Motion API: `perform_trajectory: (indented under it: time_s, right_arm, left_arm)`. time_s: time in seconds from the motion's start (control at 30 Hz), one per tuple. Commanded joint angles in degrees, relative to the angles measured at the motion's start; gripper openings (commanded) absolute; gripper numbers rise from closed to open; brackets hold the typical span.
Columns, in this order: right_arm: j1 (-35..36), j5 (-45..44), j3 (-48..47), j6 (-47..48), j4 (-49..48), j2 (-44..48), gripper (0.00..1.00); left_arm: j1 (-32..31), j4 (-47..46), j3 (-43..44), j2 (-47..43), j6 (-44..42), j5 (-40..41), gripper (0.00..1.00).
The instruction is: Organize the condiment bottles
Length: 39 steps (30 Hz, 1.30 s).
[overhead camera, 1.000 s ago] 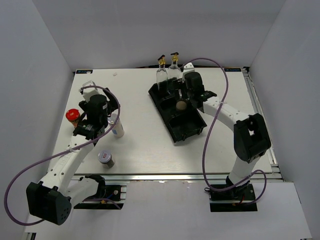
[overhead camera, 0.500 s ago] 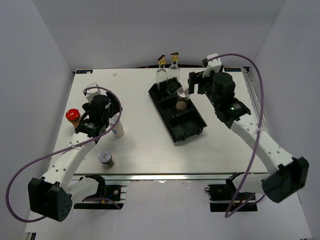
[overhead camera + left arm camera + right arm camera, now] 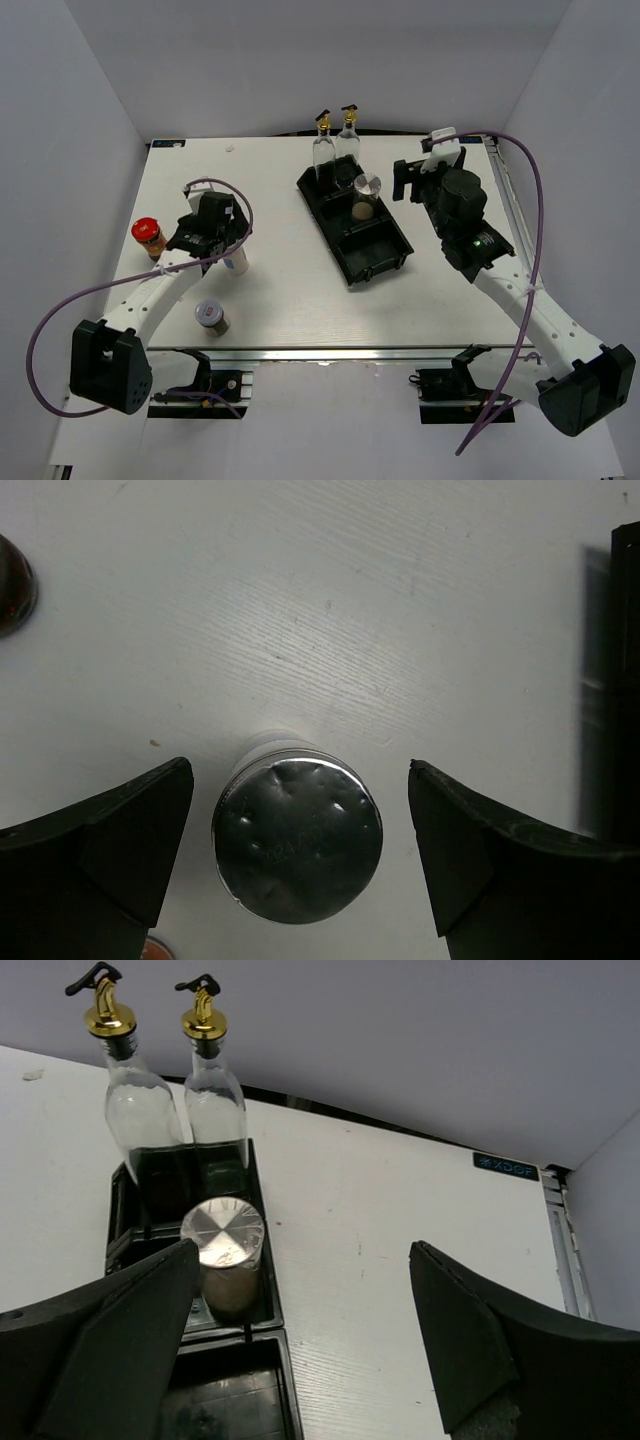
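Note:
Two clear glass bottles with gold spouts [image 3: 323,150] [image 3: 140,1110] stand in the black tray's [image 3: 385,262] far compartment. In front of them a silver-lidded jar [image 3: 367,186] [image 3: 224,1235] stands in the tray, with a tan round thing [image 3: 364,211] inside it. My right gripper [image 3: 405,180] [image 3: 302,1250] hangs open and empty to the right of the tray. Over a white silver-lidded jar [image 3: 237,263] [image 3: 297,840], my left gripper [image 3: 228,243] [image 3: 298,772] is open, fingers on either side and not touching. A red-capped jar [image 3: 147,233] and another silver-lidded jar [image 3: 211,316] stand on the left.
The tray [image 3: 285,1380] lies slanted in the middle of the white table [image 3: 290,290], and its near compartment holds nothing. Grey walls close in the back and both sides. The tray's edge [image 3: 612,680] shows at the right of the left wrist view.
My right gripper has drawn back from the tray up and to the right, uncovering the silver-lidded jar there. My left gripper has shifted right, over the white jar.

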State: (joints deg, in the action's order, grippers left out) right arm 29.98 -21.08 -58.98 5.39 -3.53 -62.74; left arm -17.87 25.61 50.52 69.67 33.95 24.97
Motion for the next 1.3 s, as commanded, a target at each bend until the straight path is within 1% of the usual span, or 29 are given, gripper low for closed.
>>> perform_trajectory:
  time_s: [0.0,0.07,0.1,0.2,0.3,0.33,0.4,0.43,0.47,0.53,0.57,0.67,0.7,0.73,0.83,0.87,0.97,1.0,1.03,1.1,1.13,1.2,1.27]
  right_arm:
    - [-0.45,-3.97,0.27,2.08,-4.64,1.13,0.89]
    - [-0.53,-4.40,0.27,2.35,-4.82,1.04,0.89]
    - [-0.53,-4.76,0.27,2.26,-4.82,1.04,0.89]
    - [-0.97,-5.90,0.36,2.26,-5.08,0.95,0.89]
    - [-1.32,-5.55,0.53,2.35,-5.52,0.60,0.89]
    - [-1.41,-5.55,0.45,2.35,-5.44,0.34,0.89]
    - [-1.94,-5.64,0.18,1.91,-5.35,-0.18,0.90]
    - [-2.20,-6.16,0.01,1.39,-5.09,-0.36,0.89]
    - [-2.99,-6.43,-0.25,0.86,-4.82,-0.63,0.89]
    - [-4.39,-7.13,-1.22,-0.64,-3.34,-1.33,0.89]
    - [-4.75,-7.31,-1.40,-0.90,-2.98,-1.42,0.90]
    - [-6.07,-7.22,-1.14,-1.61,-3.06,-1.16,0.89]
    - [-6.33,-7.13,-1.05,-1.78,-3.06,-0.81,0.89]
    - [-6.68,-6.96,-0.79,-1.96,-3.15,-0.54,0.89]
    - [-6.95,-6.52,-0.17,-1.96,-3.32,0.34,0.89]
    - [-6.95,-6.52,0.00,-1.96,-3.50,0.60,0.89]
    - [-7.48,-6.69,0.27,-1.87,-3.59,1.13,0.89]
    - [-7.56,-6.78,0.36,-1.87,-3.68,1.22,0.89]
    - [-7.91,-7.04,0.44,-1.87,-3.68,1.30,0.89]
    - [-8.09,-7.13,0.53,-1.87,-3.76,1.39,0.89]
    - [-8.44,-7.13,0.62,-1.87,-3.77,1.48,0.90]
    - [-8.88,-7.13,0.71,-1.79,-3.85,1.57,0.89]
    - [-9.23,-6.87,0.88,-1.78,-4.03,1.66,0.89]
  left_arm:
    - [0.11,2.25,1.33,0.38,0.94,0.51,0.97]
    - [0.11,2.43,1.60,0.90,0.85,0.52,0.92]
    - [0.11,2.43,1.68,0.99,0.76,-0.53,0.80]
    - [0.11,2.17,2.04,1.00,0.50,-2.20,0.63]
    - [0.03,3.39,2.56,0.65,0.24,-1.60,0.56]
    - [0.03,4.27,2.74,0.47,0.15,-1.07,0.43]
    - [0.03,4.80,3.44,-0.49,0.15,-1.33,0.30]
    - [-0.06,4.28,3.79,-0.85,0.06,-1.68,0.19]
    - [-0.06,3.76,4.49,-1.37,-0.03,-3.42,0.15]
    - [-0.59,2.00,5.81,-2.60,-0.73,-5.89,0.13]
    - [-0.85,1.30,7.21,-2.96,-1.08,-9.12,0.12]
    - [-2.87,-3.71,9.06,-3.40,-1.44,-12.83,0.09]
    - [-4.01,-5.90,10.63,-2.96,-1.61,-13.28,0.04]
    - [-4.71,-6.87,11.61,-2.35,-1.70,-13.54,0.03]
    - [-7.79,-10.30,16.17,1.69,-2.40,-13.99,0.00]
    - [-8.75,-11.01,17.58,4.66,-2.58,-14.25,0.00]
    - [-12.45,-12.51,24.34,9.94,-4.42,-16.35,0.00]
    - [-13.76,-12.34,26.19,13.53,-5.47,-16.62,0.00]
    - [-14.29,-12.33,29.69,15.22,-5.65,-16.88,0.00]
    - [-15.35,-12.33,32.78,20.04,-6.44,-18.19,0.00]
    - [-15.70,-12.25,35.76,21.63,-6.53,-18.55,0.00]
    - [-16.40,-11.81,38.41,25.49,-7.14,-19.52,0.00]
    - [-16.76,-11.28,41.74,27.53,-7.58,-19.70,0.00]
